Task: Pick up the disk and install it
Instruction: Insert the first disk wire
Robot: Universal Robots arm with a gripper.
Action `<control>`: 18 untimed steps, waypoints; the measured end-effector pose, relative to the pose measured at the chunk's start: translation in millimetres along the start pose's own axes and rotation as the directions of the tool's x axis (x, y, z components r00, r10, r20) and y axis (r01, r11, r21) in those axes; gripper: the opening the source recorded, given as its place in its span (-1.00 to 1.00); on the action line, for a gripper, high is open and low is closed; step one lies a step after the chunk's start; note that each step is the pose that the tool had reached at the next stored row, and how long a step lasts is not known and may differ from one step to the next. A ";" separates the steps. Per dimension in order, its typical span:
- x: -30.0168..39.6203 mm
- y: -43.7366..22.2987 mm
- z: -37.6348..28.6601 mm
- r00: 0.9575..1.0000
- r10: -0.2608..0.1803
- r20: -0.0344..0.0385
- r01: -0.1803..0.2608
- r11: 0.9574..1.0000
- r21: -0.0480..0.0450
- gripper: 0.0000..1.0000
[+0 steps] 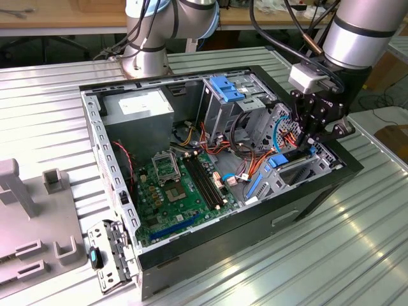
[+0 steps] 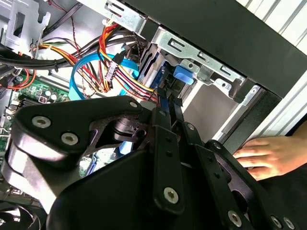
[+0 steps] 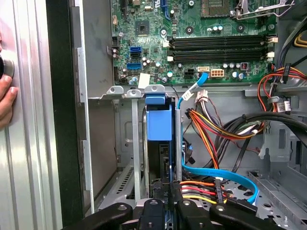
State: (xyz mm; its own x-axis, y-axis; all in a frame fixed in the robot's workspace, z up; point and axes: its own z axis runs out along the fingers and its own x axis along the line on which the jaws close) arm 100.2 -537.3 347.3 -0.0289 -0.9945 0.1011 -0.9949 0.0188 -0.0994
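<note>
The disk (image 1: 280,164) stands on edge in the grey drive cage (image 1: 306,172) at the corner of the open computer case on the exterior view's right. Its bright blue carrier end (image 3: 158,122) sits between the cage's metal rails, and it appears again in the second wrist view (image 2: 183,74). My gripper (image 1: 310,145) hangs straight over that cage. In both wrist views its black fingers (image 2: 162,120) are drawn close together, pinching a thin blue edge of the disk (image 3: 169,184). The rest of the disk's body is hidden inside the cage.
Bundles of orange, yellow and blue cables (image 3: 216,139) crowd beside the cage. The green motherboard (image 1: 175,188) lies on the case floor, and a blue bracket (image 1: 226,86) tops the rear cage. A person's hand (image 2: 268,155) rests by the case wall. A grey fixture (image 1: 25,217) sits at the exterior view's left.
</note>
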 end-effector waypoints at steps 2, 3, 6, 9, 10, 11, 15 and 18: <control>0.0 -0.1 0.0 1.000 0.000 0.000 0.000 1.000 0.000 -0.66; 0.0 -0.1 0.1 1.000 0.000 0.000 0.000 1.000 0.000 -0.66; -0.2 0.0 0.8 1.000 0.000 0.002 0.000 1.000 0.000 -0.66; -0.4 0.1 1.4 1.000 0.000 0.002 0.000 1.000 0.000 -0.66; -0.9 0.1 1.5 1.000 0.000 0.002 0.000 1.000 0.000 -0.66; -1.6 -0.1 1.5 1.000 0.000 0.002 0.000 1.000 0.000 -0.66; -2.3 -0.6 2.0 1.000 0.000 0.003 0.000 1.000 0.000 -0.66; -1.7 -0.3 5.4 1.000 0.001 0.010 -0.001 1.000 0.000 -0.66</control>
State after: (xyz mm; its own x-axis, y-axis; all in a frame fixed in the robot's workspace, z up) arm 101.1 -536.3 341.8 -0.0291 -0.9954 0.0915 -0.9948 0.0199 -0.0995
